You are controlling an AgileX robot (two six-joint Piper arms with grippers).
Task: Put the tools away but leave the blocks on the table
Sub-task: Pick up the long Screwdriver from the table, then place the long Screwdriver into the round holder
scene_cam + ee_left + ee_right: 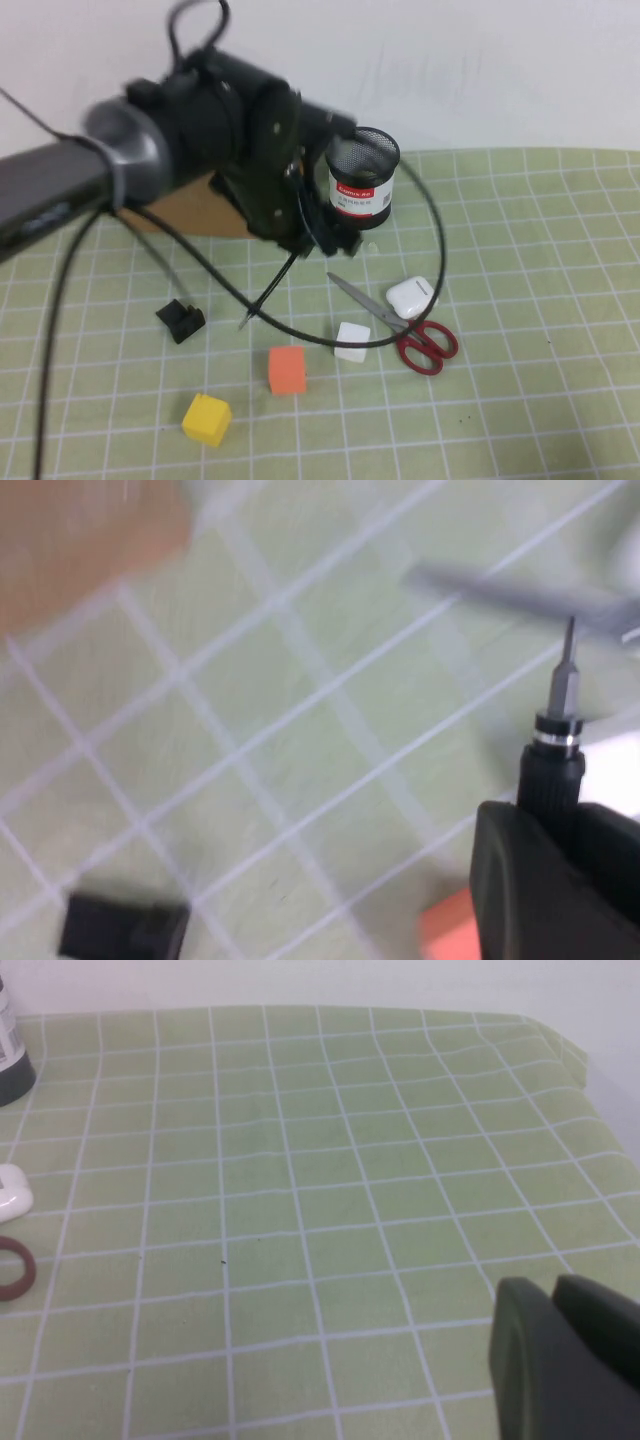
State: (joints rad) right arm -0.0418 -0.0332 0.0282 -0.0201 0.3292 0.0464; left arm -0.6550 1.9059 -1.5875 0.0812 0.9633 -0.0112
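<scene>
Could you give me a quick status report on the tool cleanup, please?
Left gripper shut on black screwdriver, lifted beside mesh cup. Right gripper parked off to the side. Scissors still on mat, blocks untouched.

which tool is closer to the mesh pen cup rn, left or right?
Left. The left tool, shut on the black screwdriver, hangs right beside the mesh cup. The right tool is far off over bare mat on the table's right side.
</scene>
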